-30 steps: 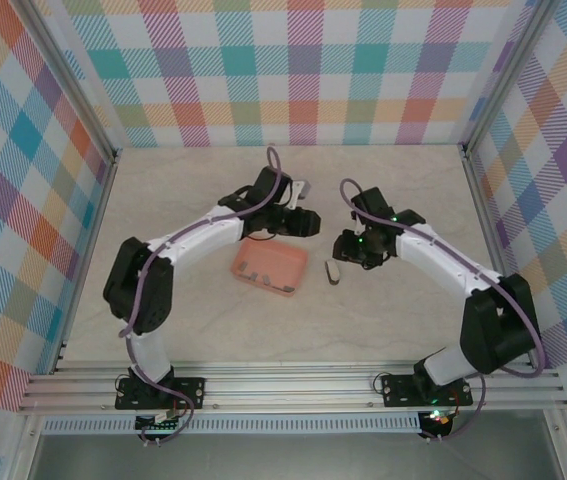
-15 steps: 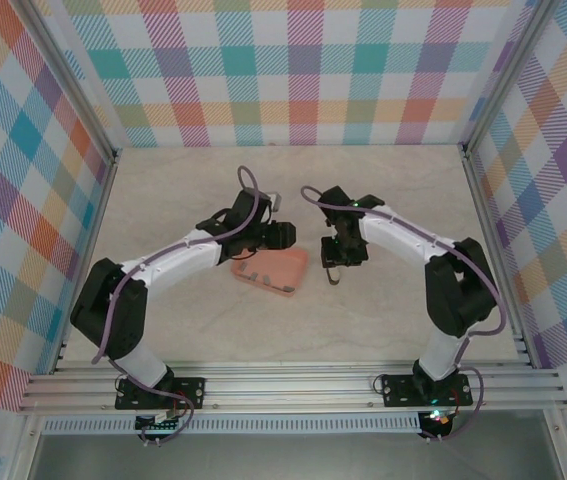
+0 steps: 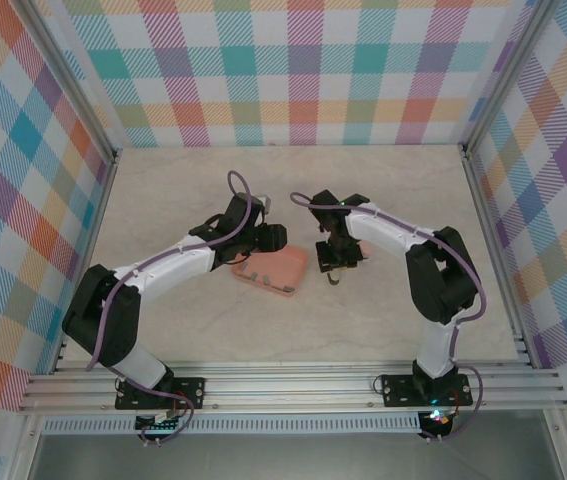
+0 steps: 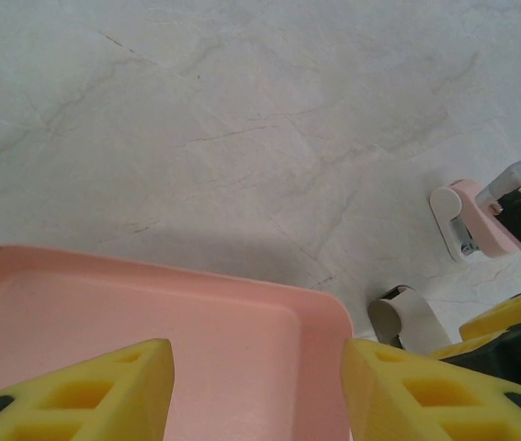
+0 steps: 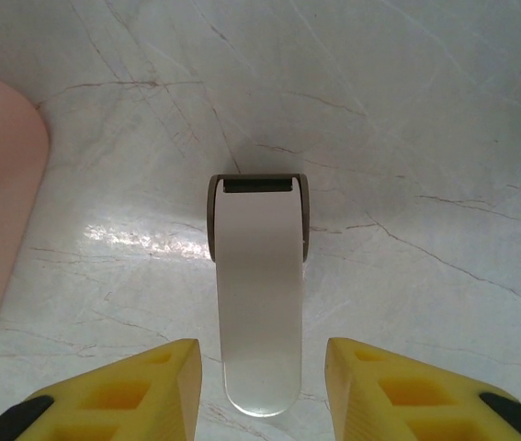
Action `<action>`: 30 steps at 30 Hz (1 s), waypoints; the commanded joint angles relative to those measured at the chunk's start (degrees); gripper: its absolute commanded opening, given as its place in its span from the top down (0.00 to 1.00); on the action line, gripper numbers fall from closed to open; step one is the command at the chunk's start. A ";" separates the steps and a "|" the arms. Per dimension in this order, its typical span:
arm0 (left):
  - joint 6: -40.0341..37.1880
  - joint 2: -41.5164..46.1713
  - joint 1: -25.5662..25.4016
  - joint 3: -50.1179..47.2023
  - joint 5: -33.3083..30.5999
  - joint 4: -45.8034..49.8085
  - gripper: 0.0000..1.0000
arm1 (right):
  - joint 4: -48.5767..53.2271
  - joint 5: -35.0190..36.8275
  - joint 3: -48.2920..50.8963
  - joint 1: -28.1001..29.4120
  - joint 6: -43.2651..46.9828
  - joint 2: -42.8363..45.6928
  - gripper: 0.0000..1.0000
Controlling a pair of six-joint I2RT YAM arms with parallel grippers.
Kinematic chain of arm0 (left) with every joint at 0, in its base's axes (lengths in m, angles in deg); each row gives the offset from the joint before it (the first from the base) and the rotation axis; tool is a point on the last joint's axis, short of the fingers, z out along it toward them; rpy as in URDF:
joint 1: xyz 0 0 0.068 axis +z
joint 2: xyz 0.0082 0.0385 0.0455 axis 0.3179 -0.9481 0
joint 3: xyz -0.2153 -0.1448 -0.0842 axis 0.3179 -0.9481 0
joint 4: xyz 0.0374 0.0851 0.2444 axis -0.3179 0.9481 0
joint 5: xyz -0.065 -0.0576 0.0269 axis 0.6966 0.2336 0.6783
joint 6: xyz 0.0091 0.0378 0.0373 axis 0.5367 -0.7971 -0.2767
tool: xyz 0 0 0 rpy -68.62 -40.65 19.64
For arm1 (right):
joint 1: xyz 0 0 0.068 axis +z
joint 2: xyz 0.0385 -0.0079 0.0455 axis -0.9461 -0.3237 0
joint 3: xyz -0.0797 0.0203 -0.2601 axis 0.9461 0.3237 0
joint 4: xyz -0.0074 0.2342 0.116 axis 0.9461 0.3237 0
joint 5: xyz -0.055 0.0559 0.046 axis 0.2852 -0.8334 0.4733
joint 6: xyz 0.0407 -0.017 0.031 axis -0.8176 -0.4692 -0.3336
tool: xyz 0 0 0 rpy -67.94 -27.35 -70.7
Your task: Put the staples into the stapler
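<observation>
Two grippers meet near the middle of the table [image 3: 188,330]; in the top view the left gripper [image 3: 275,238] sits over the far edge of the pink tray [image 3: 283,275], just left of frame centre; from its wrist camera its yellow fingers [image 4: 85,390] stand apart at the bottom corners, nothing between them, the tray floor below; about four grey staple strips lie along the near edge of the tray; the stapler [image 5: 255,303], white on top with a grey frame, lies flat on the table just right of the tray, apart from it; in the right wrist view it runs up from bottom centre, its rounded near end between the fingers of the right gripper [image 5: 260,390] with a gap on each side, so those jaws are apart and clamp nothing; a small pink-and-white object [image 4: 467,225] rests at the right of the left wrist view, its kind unclear.
</observation>
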 commanded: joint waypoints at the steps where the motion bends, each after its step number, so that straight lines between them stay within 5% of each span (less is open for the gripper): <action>1: 0.75 1.75 0.77 -0.98 -1.07 -0.70 0.49 | 0.85 -0.90 -0.83 0.34 0.12 -0.79 0.61; 30: 0.61 0.72 0.92 -0.15 -0.91 -0.32 0.49 | 0.38 0.58 -1.08 -0.63 0.14 -1.12 0.80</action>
